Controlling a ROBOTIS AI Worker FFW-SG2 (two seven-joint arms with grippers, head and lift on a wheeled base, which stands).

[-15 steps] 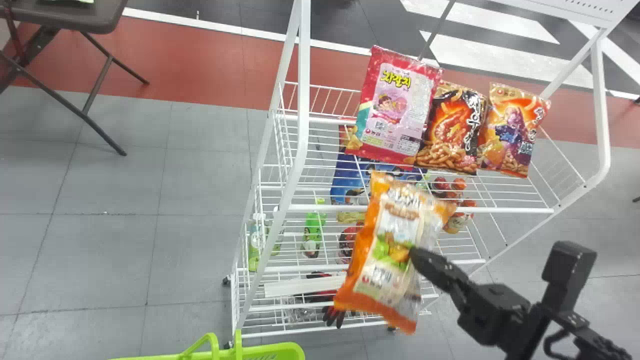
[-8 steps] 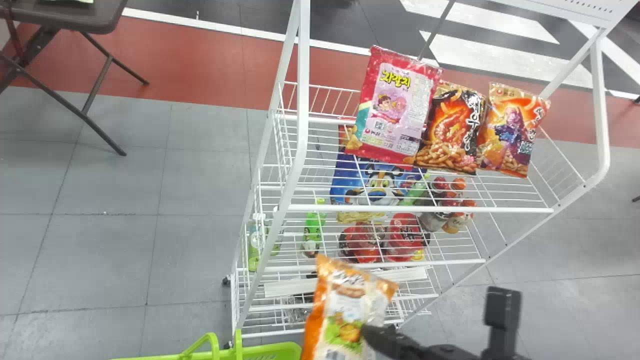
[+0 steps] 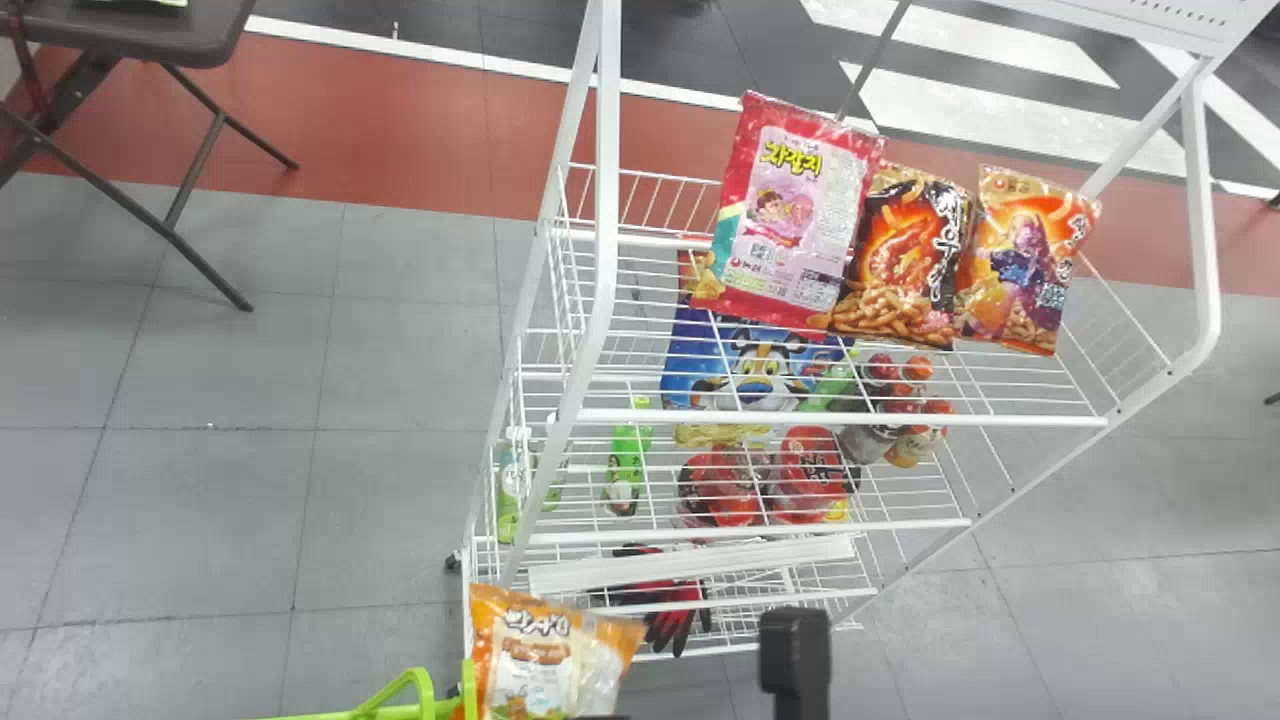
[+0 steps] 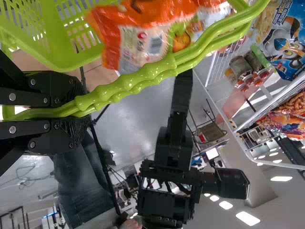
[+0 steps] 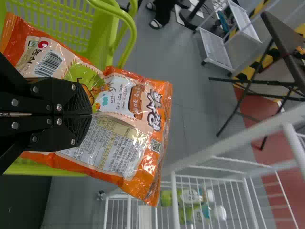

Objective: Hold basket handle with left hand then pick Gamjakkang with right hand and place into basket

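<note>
Grey floor (image 3: 250, 500) is seen around the white rack (image 3: 1205, 250). The snack bag (image 3: 525, 665) has been carried left and down, close to the green basket (image 5: 100, 43) — so only the lowering and release seem left; whether the rim is cleared cannot be told. The bag is pinched tightly by the right gripper (image 5: 91, 113) — the basket's handle (image 4: 162, 69) is clamped by the left gripper (image 4: 86, 114).

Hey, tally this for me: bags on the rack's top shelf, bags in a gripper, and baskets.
Bags on top shelf: 3 (pink bag, black bag, orange bag)
Bags in right gripper: 1 (Gamjakkang)
Baskets: 1 (green basket)
Total: 5
</note>
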